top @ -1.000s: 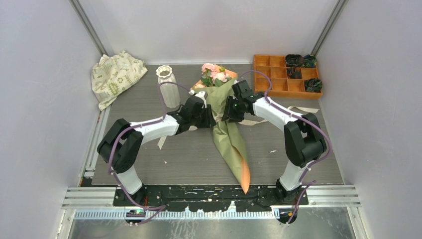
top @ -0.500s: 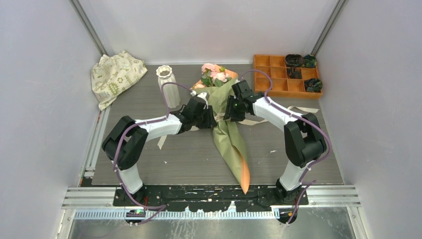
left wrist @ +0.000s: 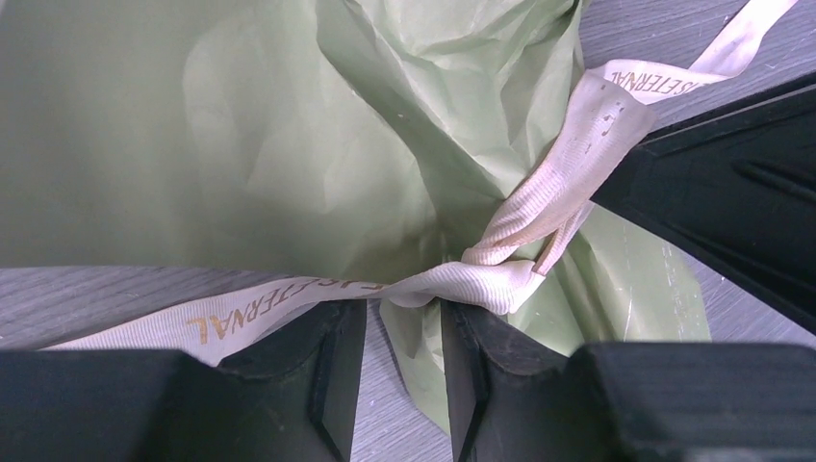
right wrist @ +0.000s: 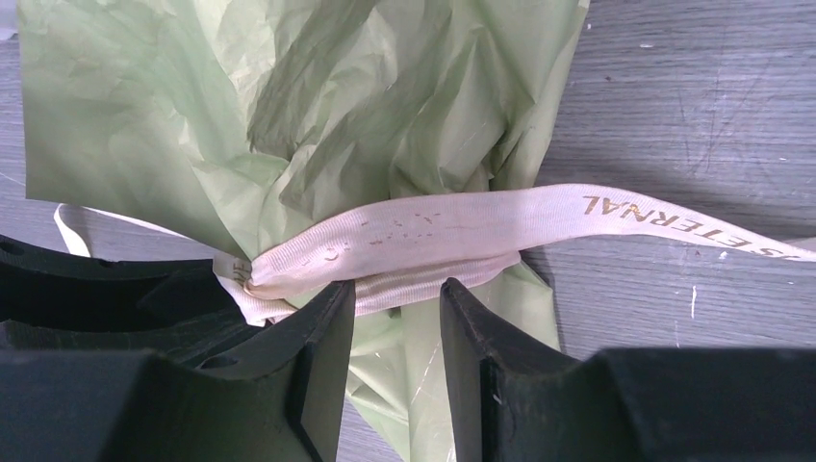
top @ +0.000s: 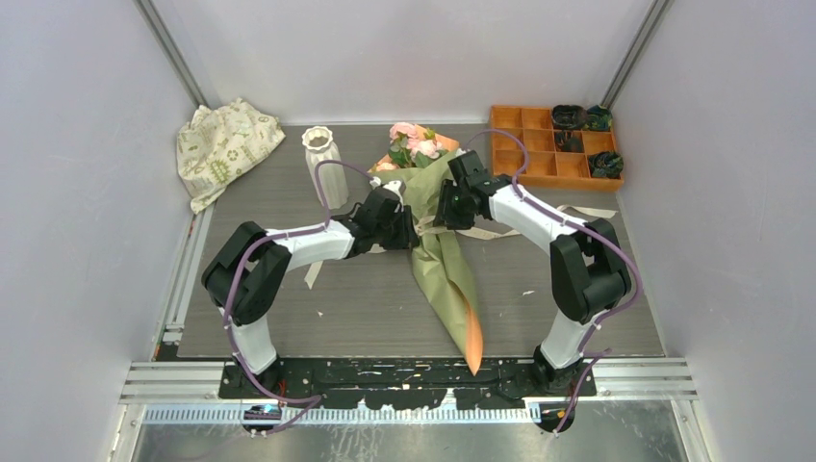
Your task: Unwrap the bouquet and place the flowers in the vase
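Observation:
The bouquet [top: 438, 250] lies on the table as an olive-green paper cone with an orange tip pointing at the near edge. The pink and peach flowers [top: 414, 140] stick out at its far end. A cream ribbon [left wrist: 481, 279] is knotted round its waist. My left gripper [top: 404, 223] meets that waist from the left. Its jaws [left wrist: 402, 313] are open, with the knot at their tips and a paper flap in the gap. My right gripper [top: 445, 210] comes from the right, open [right wrist: 396, 294], with the ribbon [right wrist: 414, 236] across its fingertips. The white ribbed vase [top: 322, 168] stands upright, left of the bouquet.
A cream patterned cloth bag [top: 223, 144] lies in the back left corner. An orange compartment tray [top: 539, 144] with dark items sits at the back right. Loose ribbon ends trail on the table to the right [top: 587, 212] and left [top: 313, 274]. Walls close in on three sides.
The left arm's elbow has shifted a little to the right and the right gripper has edged slightly toward the flowers. Both jaws keep the same gap and the bouquet has stayed put.

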`<state>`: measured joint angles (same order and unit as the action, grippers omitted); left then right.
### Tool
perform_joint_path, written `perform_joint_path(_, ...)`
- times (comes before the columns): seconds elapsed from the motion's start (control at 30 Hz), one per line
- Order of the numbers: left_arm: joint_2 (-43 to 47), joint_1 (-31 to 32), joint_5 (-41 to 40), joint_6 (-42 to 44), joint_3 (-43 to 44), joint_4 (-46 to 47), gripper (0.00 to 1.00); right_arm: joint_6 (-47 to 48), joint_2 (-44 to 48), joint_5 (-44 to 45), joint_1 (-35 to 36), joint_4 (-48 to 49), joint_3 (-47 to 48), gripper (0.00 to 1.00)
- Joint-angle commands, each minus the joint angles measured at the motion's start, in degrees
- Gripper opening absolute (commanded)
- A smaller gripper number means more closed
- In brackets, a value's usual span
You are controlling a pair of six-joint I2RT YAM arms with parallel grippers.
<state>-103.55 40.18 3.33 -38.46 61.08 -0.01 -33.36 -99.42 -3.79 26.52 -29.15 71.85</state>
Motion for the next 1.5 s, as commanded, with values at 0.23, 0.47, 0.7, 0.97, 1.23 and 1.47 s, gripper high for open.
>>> perform_joint_path(0.23, -0.1, 0.3, 0.3, 0.4, 2.6, 1.3, 0.35, -2.0, -3.1, -3.0, -0.1, 2.7, 0.9, 0.44)
perform_joint_path(0.47, -0.7, 0.3, 0.7, 0.6, 3.1, 1.4, 0.31, -2.4, -3.2, -4.4, -0.1, 3.6, 0.0, 0.39)
perform_joint_path(0.7, -2.4, 0.6, 0.6, 0.9, 5.4, 0.7, 0.21, -2.7, -1.9, -6.6, 0.2, 4.1, -0.8, 0.31)
perform_joint_path(0.97, -3.1, 0.8, 0.1, 1.4, 6.9, 0.1, 0.13, -3.2, -2.0, -7.9, 0.5, 4.8, -1.7, 0.06)
perform_joint_path(1.23, -0.8, 0.9, -2.9, 2.0, 5.4, -2.6, 0.0, -1.5, 2.9, -2.3, 0.5, 1.6, -1.1, 0.01)
perform_joint_path(1.47, 2.2, 0.8, -9.5, 3.2, 4.1, -5.5, 0.0, 0.3, 10.2, 9.1, 0.1, -4.1, -0.2, 0.01)
